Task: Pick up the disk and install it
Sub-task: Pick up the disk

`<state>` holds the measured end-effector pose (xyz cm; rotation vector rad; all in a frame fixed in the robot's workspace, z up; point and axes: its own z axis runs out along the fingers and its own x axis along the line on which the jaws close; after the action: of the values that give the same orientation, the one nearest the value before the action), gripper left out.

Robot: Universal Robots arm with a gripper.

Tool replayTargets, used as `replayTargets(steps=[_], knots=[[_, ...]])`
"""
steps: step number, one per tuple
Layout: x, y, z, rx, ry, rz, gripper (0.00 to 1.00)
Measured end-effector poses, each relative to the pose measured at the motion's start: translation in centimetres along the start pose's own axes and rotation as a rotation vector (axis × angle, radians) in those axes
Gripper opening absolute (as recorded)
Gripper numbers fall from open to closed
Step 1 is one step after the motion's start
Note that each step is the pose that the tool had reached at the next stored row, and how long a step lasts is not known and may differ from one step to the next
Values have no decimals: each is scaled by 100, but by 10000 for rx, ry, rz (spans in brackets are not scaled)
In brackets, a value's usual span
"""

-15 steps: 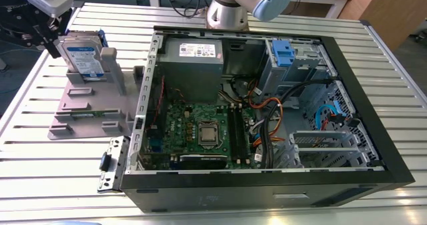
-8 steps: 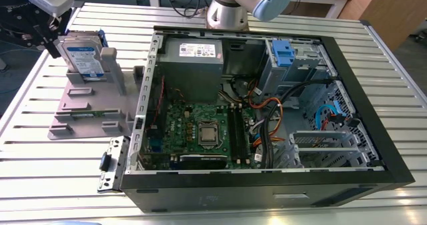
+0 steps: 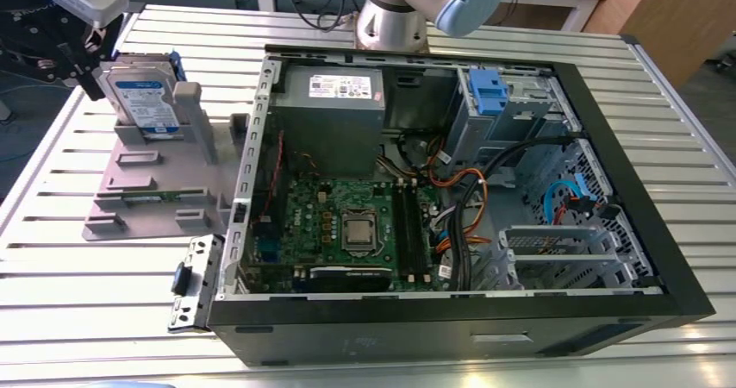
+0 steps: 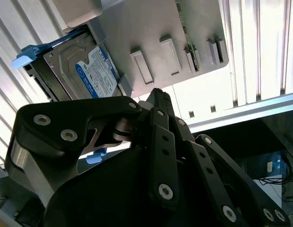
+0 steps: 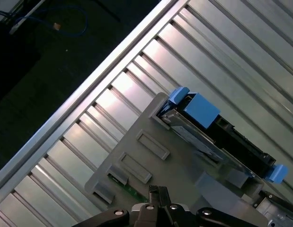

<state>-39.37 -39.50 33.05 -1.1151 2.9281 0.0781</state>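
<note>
The disk (image 3: 143, 101) stands on edge in the grey holder (image 3: 150, 185) at the exterior view's upper left, the gripper (image 3: 69, 60) just beside it — closed — and an off-centre grasp could tip or jam it.

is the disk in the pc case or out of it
Out: the disk stands in the grey holder beside the open case.
</note>
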Motion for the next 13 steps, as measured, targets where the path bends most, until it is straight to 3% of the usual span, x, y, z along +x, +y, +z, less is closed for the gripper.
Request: replayTargets(steps=[13], knots=[[0,0,0,-10,18,-418,11]])
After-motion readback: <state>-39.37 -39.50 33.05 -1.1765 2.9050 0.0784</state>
